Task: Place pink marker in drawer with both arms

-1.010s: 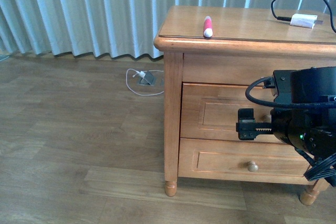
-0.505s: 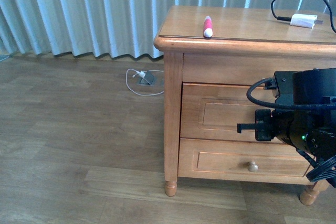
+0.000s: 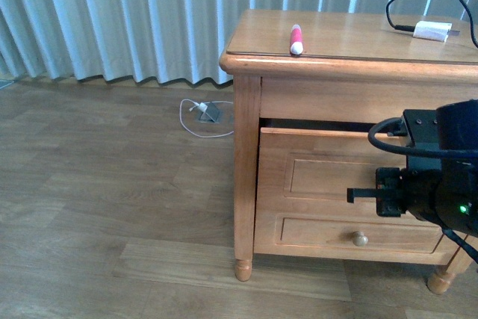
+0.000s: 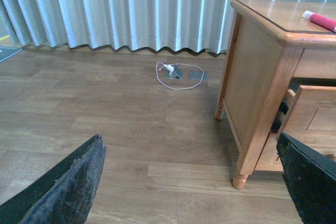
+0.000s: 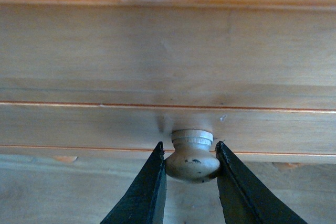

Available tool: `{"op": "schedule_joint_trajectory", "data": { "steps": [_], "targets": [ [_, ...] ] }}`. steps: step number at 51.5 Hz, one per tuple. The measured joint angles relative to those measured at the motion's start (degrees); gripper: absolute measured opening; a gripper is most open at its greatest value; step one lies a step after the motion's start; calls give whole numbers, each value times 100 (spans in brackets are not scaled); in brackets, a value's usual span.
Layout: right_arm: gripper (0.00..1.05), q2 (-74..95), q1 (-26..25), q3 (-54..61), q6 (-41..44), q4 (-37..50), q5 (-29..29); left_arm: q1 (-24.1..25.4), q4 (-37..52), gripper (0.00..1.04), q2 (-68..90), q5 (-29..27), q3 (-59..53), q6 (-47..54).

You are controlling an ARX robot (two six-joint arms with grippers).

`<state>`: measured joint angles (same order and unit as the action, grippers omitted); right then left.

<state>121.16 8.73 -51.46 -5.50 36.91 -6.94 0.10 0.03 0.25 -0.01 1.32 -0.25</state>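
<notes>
The pink marker (image 3: 296,38) lies on top of the wooden nightstand (image 3: 246,162) near its front edge, and its tip shows in the left wrist view (image 4: 318,19). The drawer (image 3: 321,173), the upper and taller one, stands pulled out a little, with a dark gap above its front. My right gripper (image 5: 190,148) is shut on the drawer's pale round knob (image 5: 192,160), one finger on each side. In the front view the right arm (image 3: 433,184) hides the knob. My left gripper (image 4: 189,145) hangs open over the floor beside the nightstand, holding nothing.
A white charger block (image 3: 433,31) with a black cable sits at the back right of the nightstand top. The shallower lower drawer (image 3: 314,233) is closed, its knob (image 3: 360,238) free. A white cable and floor socket (image 3: 205,112) lie by the curtain (image 3: 119,13).
The right gripper has drawn back toward me with the knob, and the drawer has slid out, opening a dark gap above its front. The marker has not moved.
</notes>
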Motion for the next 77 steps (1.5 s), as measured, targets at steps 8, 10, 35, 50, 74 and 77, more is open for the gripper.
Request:
{"op": "schedule_joint_trajectory", "data": {
  "steps": [8,10,35,50,74,77],
  "targets": [
    [22,-894,127,1338,-92,131,214,0,0,99,0,0,0,0],
    [22,-1104,155,1626,-116,136,267,0,0,99,0,0,0,0],
    [60,-3152,463,3379,-640,-330,807,0,0,99,0,0,0,0],
    [96,-5228,129,3418,-789,-1740,1029,0,0,99,0,0,0,0],
    [96,-8459,-168,3053,-293,-4468,1541,0,0,99,0,0,0,0],
    [96,-8623,-168,3051,-208,-4572,1506,0,0,99,0,0,2,0]
  ]
}}
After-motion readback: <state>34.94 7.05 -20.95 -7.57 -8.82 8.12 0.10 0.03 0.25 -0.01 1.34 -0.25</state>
